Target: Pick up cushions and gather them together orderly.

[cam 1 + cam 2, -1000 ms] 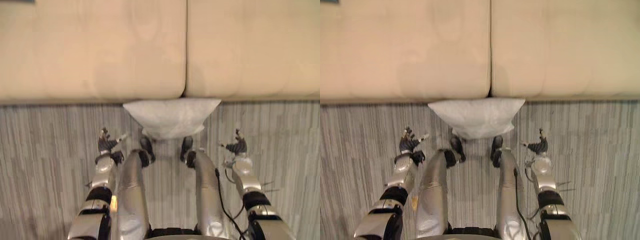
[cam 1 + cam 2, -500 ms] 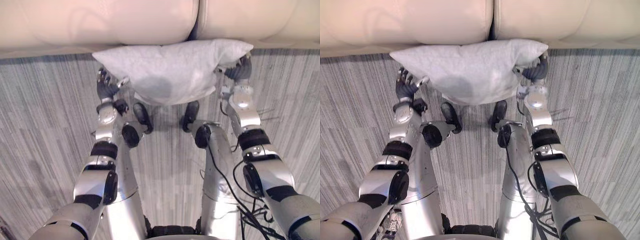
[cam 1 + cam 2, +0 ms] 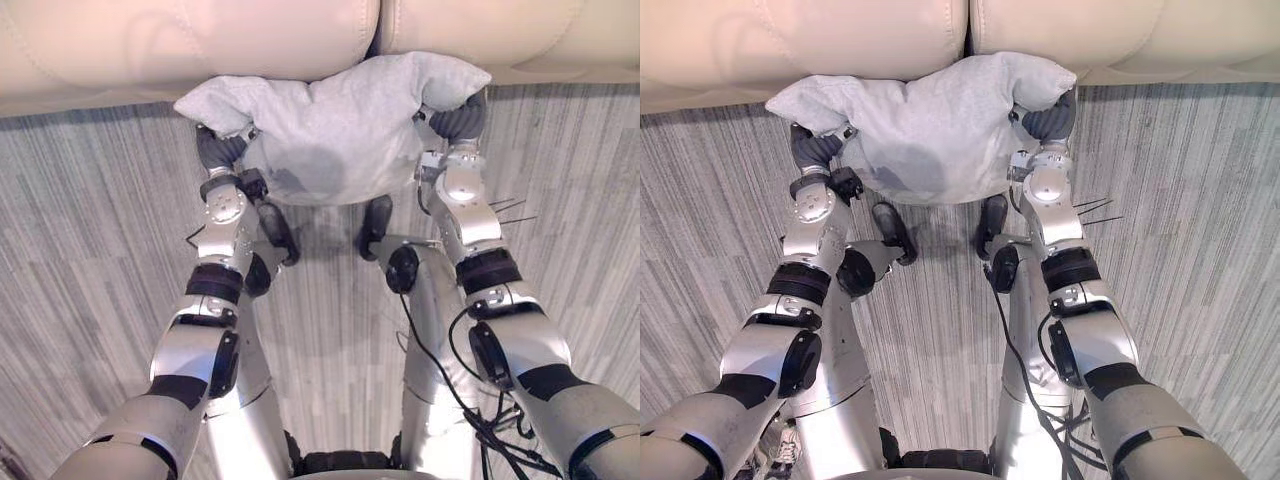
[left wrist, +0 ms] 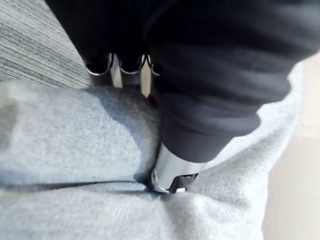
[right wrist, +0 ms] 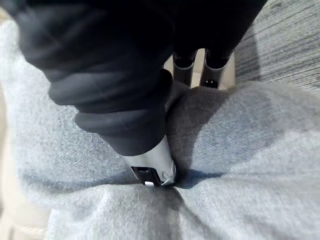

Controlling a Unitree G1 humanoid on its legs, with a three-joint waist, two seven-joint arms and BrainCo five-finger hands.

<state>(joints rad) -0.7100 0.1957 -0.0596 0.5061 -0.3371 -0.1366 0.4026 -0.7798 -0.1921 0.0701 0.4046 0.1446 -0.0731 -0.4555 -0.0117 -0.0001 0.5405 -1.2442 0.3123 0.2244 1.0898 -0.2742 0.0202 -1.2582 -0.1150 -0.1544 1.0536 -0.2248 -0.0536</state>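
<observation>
- Gripping the cushion [image 3: 330, 135] at both ends, left hand [image 3: 222, 150] and right hand [image 3: 458, 118] each pinch it, thumb [image 4: 175, 172] dug in, fingers [image 4: 100, 67] curled behind.
- Half a second ago the cushion lay flatter, the hands just beside it; now its ends bunch up.
- It sits against the sofa [image 3: 250, 40] front, at the floor [image 3: 90, 220] edge.
- The grip looks made, so lifting comes next.

ahead: sofa [image 3: 200, 40] blocks; cushion [image 3: 330, 130] seemingly against it | sides: floor [image 3: 90, 220] open
</observation>
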